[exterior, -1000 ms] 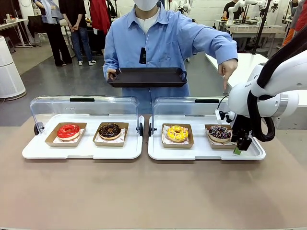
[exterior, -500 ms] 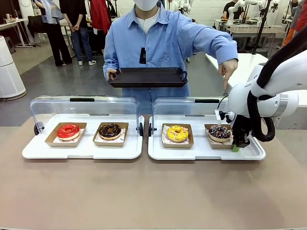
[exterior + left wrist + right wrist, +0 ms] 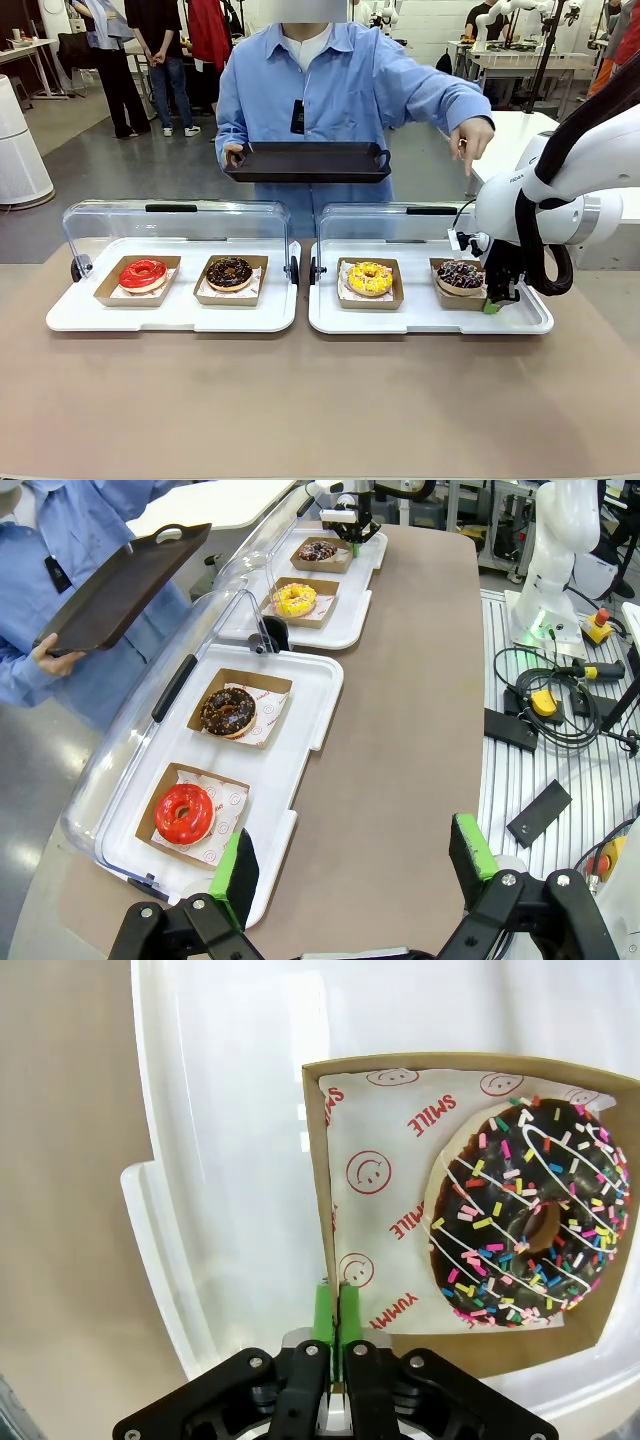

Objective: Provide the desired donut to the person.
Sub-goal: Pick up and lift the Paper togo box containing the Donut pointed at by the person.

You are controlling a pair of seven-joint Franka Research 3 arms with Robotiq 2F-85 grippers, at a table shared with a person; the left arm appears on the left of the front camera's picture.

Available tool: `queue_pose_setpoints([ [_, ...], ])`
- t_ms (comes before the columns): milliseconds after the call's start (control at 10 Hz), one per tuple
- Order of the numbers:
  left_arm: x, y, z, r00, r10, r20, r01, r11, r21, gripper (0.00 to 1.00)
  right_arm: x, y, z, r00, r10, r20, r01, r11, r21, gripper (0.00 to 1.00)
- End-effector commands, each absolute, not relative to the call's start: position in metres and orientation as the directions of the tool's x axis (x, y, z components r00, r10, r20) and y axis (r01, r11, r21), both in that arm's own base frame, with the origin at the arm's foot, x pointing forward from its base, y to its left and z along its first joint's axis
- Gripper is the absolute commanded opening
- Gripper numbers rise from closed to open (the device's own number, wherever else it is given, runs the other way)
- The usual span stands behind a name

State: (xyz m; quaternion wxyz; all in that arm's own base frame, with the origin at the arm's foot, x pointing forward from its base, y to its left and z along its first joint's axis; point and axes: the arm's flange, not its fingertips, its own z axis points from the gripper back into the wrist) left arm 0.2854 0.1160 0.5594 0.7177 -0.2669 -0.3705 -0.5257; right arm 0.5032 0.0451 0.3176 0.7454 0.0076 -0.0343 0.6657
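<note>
Right tool (image 3: 333,1295) pinches the edge of the cardboard tray (image 3: 500,1355), at eight o'clock from the sprinkled donut (image 3: 530,1220) in its wrist view; left tool (image 3: 350,865) spread above the bench (image 3: 410,730)

Reading as a robotics lab in an open hall: a white right arm (image 3: 570,170) is working at a brown-topped table (image 3: 300,400). In the left wrist view, at three o'clock, a slotted metal bench (image 3: 520,780) is carrying loose black cables (image 3: 575,675) and a red push button (image 3: 598,628). In the front view a bare grey floor (image 3: 100,180) is stretching away behind, with bystanders (image 3: 165,60) standing at eleven o'clock beside a white work table (image 3: 22,45) and more white benches (image 3: 520,60) sitting at one o'clock.
</note>
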Motion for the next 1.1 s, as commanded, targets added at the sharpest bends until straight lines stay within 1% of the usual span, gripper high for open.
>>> queue_pose_setpoints([
  [0, 0.286, 0.117, 0.56, 0.158, -0.549, 0.821, 0.955, 0.296, 0.014, 1.0, 0.507, 0.044, 0.312, 0.101, 0.994, 0.044, -0.994, 0.102, -0.029, 0.0],
  [100, 0.286, 0.117, 0.56, 0.158, -0.549, 0.821, 0.955, 0.296, 0.014, 1.0, 0.499, 0.049, 0.318, 0.114, 0.993, 0.007, -0.993, 0.115, -0.037, 0.0],
  [200, 0.286, 0.117, 0.56, 0.158, -0.549, 0.821, 0.955, 0.296, 0.014, 1.0, 0.484, 0.06, 0.334, 0.182, 0.982, -0.042, -0.983, 0.182, -0.004, 0.0],
  [500, 0.286, 0.117, 0.56, 0.158, -0.549, 0.821, 0.955, 0.296, 0.014, 1.0, 0.412, 0.09, 0.412, 0.224, 0.969, -0.102, -0.973, 0.229, 0.039, 0.0],
  [600, 0.286, 0.117, 0.56, 0.158, -0.549, 0.821, 0.955, 0.296, 0.014, 1.0, 0.391, 0.093, 0.431, 0.206, 0.974, -0.095, -0.976, 0.211, 0.045, 0.0],
  [800, 0.286, 0.117, 0.56, 0.158, -0.549, 0.821, 0.955, 0.296, 0.014, 1.0, 0.342, 0.096, 0.483, 0.114, 0.993, 0.024, -0.986, 0.11, 0.128, 0.0],
  [900, 0.286, 0.117, 0.56, 0.158, -0.549, 0.821, 0.955, 0.296, 0.014, 1.0, 0.32, 0.096, 0.51, 0.1, 0.993, 0.057, -0.992, 0.095, 0.083, 0.0],
  [1000, 0.286, 0.117, 0.56, 0.158, -0.549, 0.821, 0.955, 0.296, 0.014, 1.0, 0.304, 0.098, 0.54, 0.114, 0.991, 0.072, -0.993, 0.114, -0.002, 0.0],
])
